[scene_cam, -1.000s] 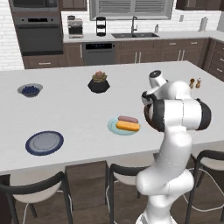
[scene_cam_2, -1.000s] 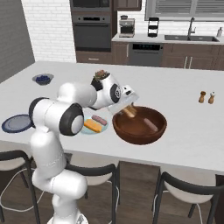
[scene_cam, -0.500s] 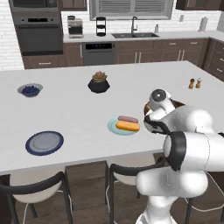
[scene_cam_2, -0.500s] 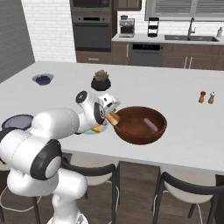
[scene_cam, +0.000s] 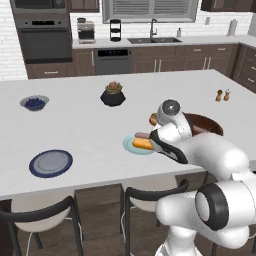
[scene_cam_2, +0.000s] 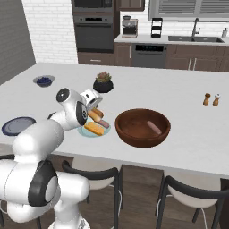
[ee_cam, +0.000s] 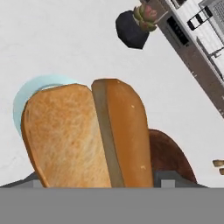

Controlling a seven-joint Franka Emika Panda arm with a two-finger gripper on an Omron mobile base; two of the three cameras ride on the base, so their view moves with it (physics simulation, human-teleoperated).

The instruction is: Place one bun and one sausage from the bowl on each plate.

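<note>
Hand (scene_cam_2: 95, 110) jaws stand wide, clamped on an oblong golden-orange hot-dog bun (ee_cam: 85, 133), which hangs in the air just above the plain pale teal round plate (scene_cam_2: 84, 131). That plate, beside the large dark reddish-brown wooden bowl (scene_cam_2: 142, 127), already carries a second golden bun (scene_cam_2: 96, 129) and a slim pinkish-brown sausage (scene_cam_2: 102, 123). One more sausage (scene_cam_2: 154, 128) lies inside the bowl. The grey-blue plate with a dark navy rim (scene_cam: 50, 163) sits bare, well apart from the bowl, past the teal plate.

Judging from the task, the held bun belongs on the navy-rimmed plate, so the step in hand is a carry away from the bowl. Doing it well probably means keeping the bun lifted over the filled teal plate so it does not brush the food, then lowering it flat near the far plate's middle before letting go.

White surface (scene_cam: 90, 125) between the two plates lies open. The navy-rimmed plate sits near the surface's front edge, so a drop toward its inner side looks safer. A black faceted plant pot (scene_cam: 113, 95) stands behind, away from the likely path.
</note>
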